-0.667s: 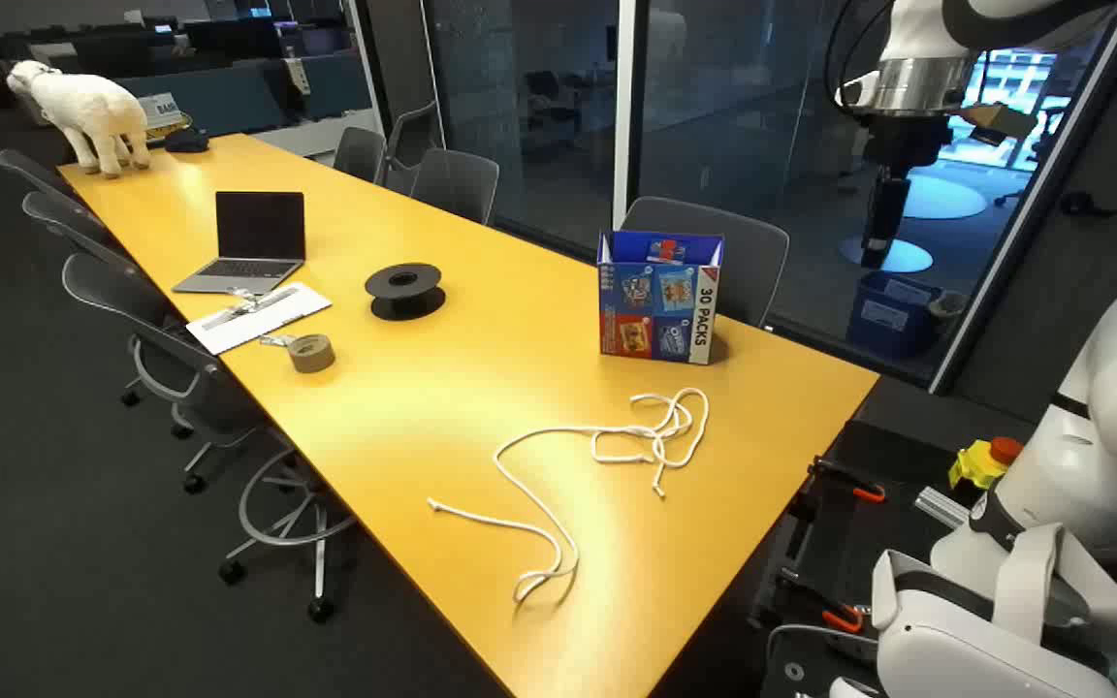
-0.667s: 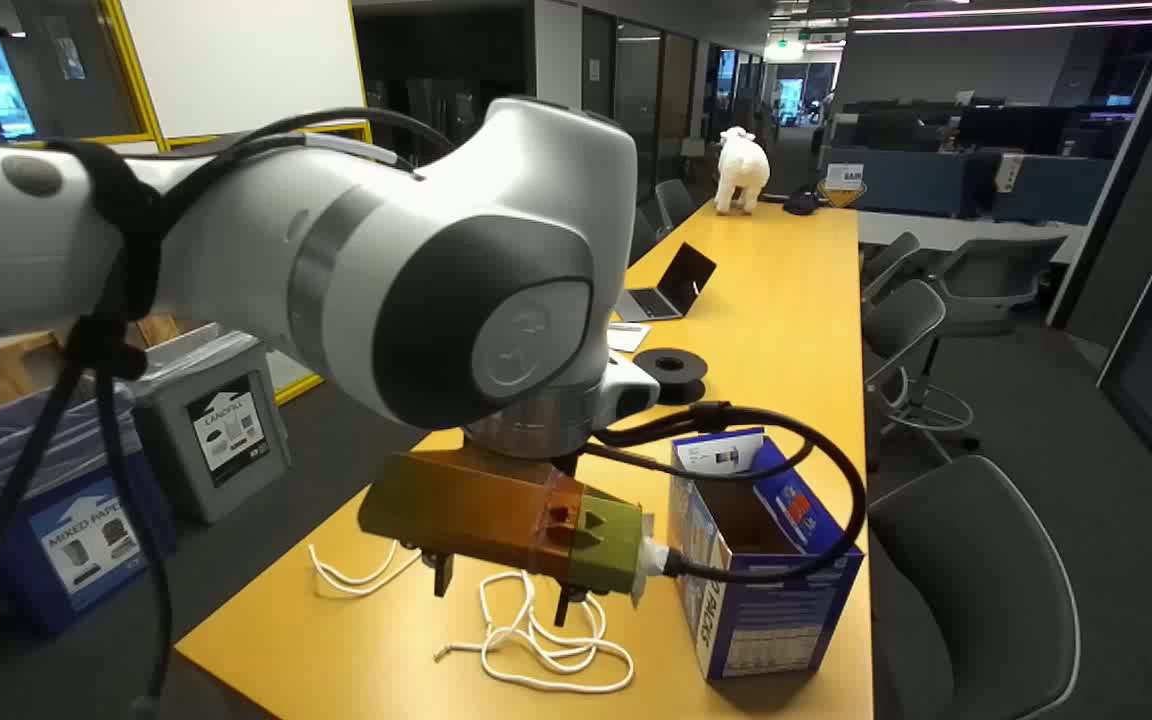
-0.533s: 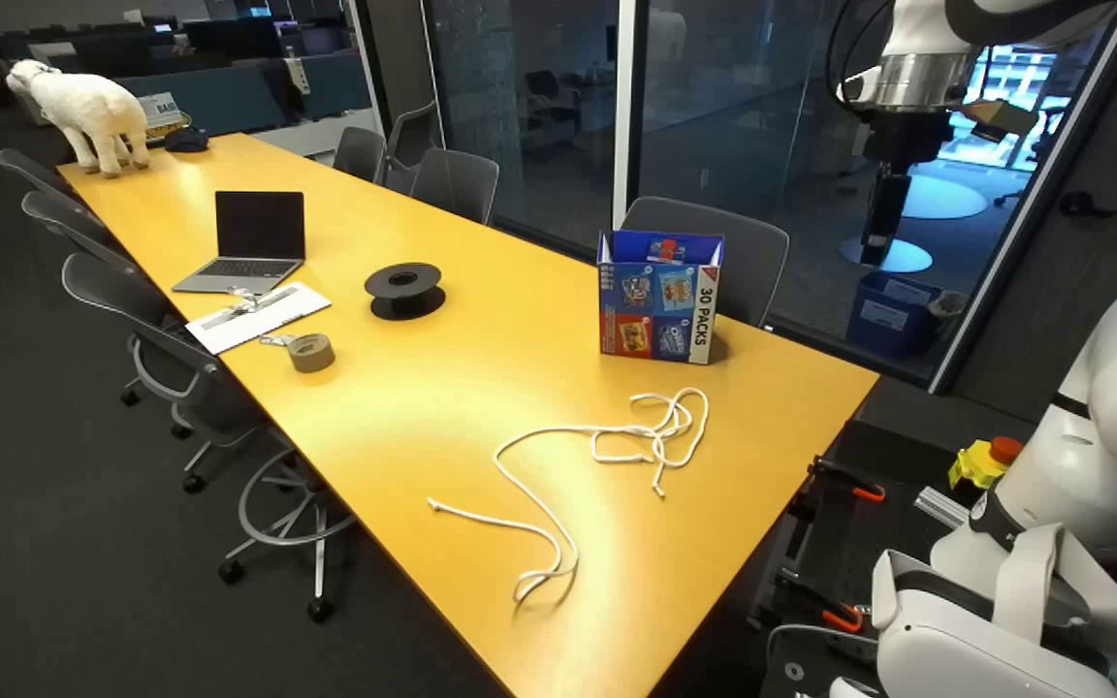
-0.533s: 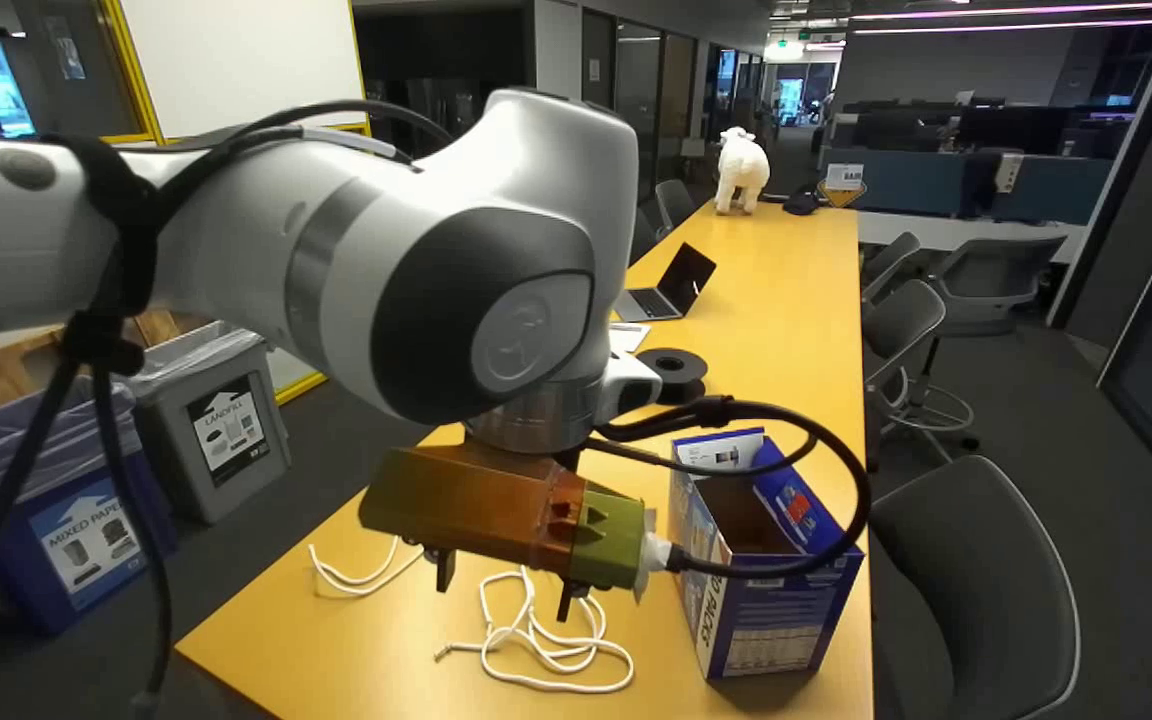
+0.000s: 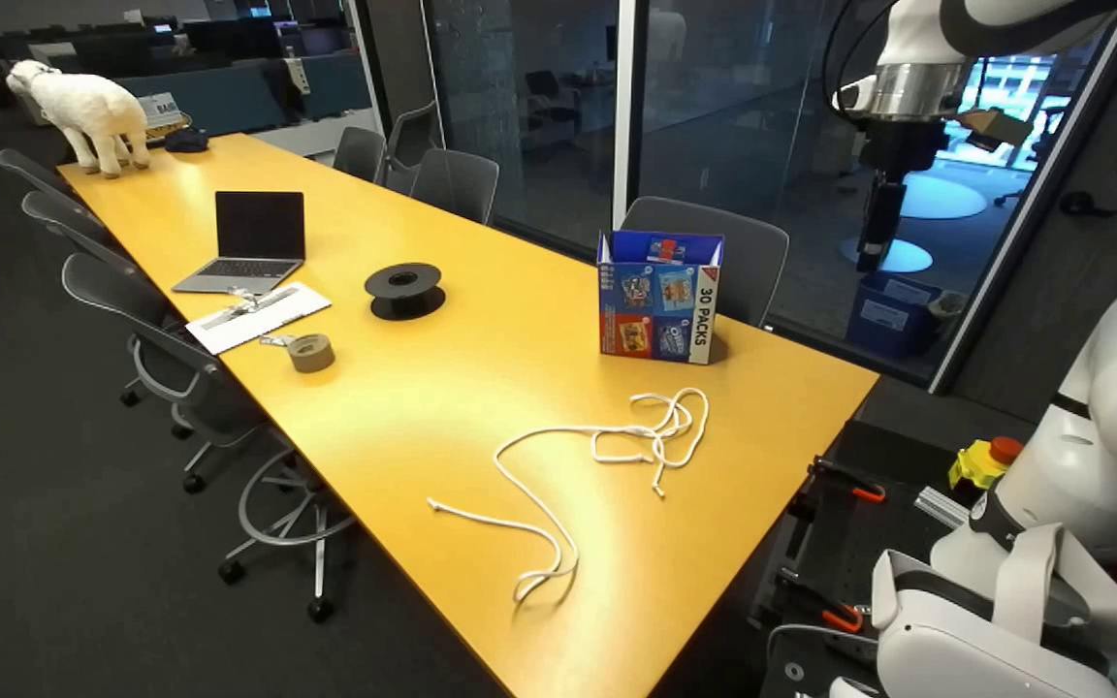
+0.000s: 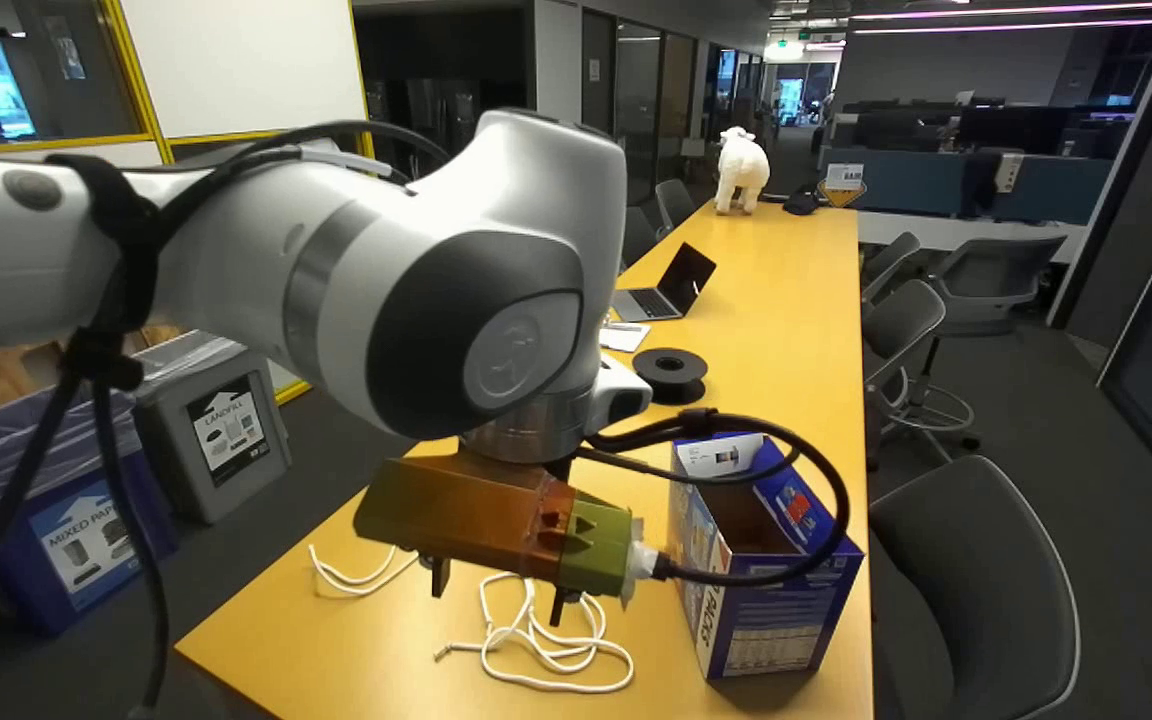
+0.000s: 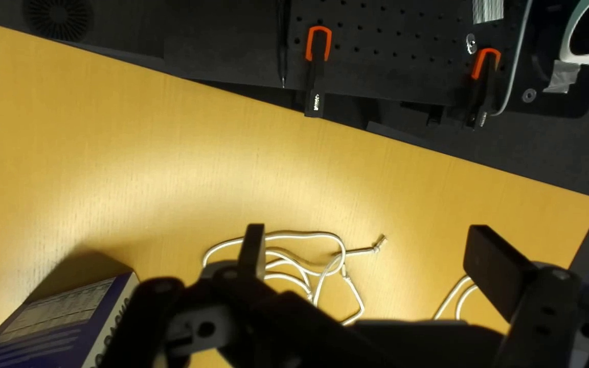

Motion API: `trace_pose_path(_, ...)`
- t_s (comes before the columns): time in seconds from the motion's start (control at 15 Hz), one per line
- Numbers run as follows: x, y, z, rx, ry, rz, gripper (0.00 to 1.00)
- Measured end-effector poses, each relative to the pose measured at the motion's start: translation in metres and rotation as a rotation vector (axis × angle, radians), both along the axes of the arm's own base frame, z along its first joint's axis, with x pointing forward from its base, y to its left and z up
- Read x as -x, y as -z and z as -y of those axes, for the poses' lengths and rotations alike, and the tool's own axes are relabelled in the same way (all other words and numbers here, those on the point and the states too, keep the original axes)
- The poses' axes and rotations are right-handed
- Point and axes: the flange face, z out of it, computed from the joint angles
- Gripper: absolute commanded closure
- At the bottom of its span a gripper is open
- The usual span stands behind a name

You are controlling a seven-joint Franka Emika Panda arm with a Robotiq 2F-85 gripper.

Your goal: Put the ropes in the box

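Observation:
The white ropes lie loosely curled on the yellow table, with a looped tangle [image 5: 607, 428] beside the box and a long tail running toward the table's near edge in an exterior view. The ropes also show in an exterior view [image 6: 561, 688] and the wrist view [image 7: 299, 235]. The blue box [image 5: 660, 310] stands upright with its top open; it also shows in an exterior view [image 6: 776, 600] and, partly, in the wrist view [image 7: 49, 327]. My gripper [image 7: 368, 230] is open and empty, pointing down above the ropes. Its fingers and body hide parts of the ropes in the wrist view.
A black spool [image 5: 404, 291], a tape roll [image 5: 311, 353], a clipboard [image 5: 260, 318] and a laptop [image 5: 246, 244] lie farther along the table. A chair [image 6: 981, 600] stands beside the box. Clamps [image 7: 317, 71] sit on the robot's cart past the table edge.
The arm and gripper have come down slightly and shifted a little to the left in both exterior views. The ropes and the box have not moved.

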Motion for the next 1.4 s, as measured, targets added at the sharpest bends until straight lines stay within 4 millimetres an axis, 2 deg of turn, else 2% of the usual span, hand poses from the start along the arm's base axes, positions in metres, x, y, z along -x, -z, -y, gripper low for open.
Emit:
trace_pose_path(0.13,-0.007,0.015,-0.016,-0.002,-0.011,0.01,0.0)
trace_pose_path(0.33,-0.022,0.048,-0.056,-0.011,-0.012,0.036,0.0)
trace_pose_path(0.6,-0.064,0.077,-0.112,0.042,0.18,0.11,0.0)
trace_pose_path(0.87,-0.096,0.12,-0.149,0.089,0.376,0.142,0.0)
trace_pose_path(1.13,-0.113,0.159,-0.166,0.123,0.572,0.168,0.0)
trace_pose_path(1.27,-0.117,0.177,-0.162,0.159,0.667,0.172,0.0)
trace_pose_path(1.4,-0.117,0.194,-0.147,0.201,0.768,0.16,0.0)
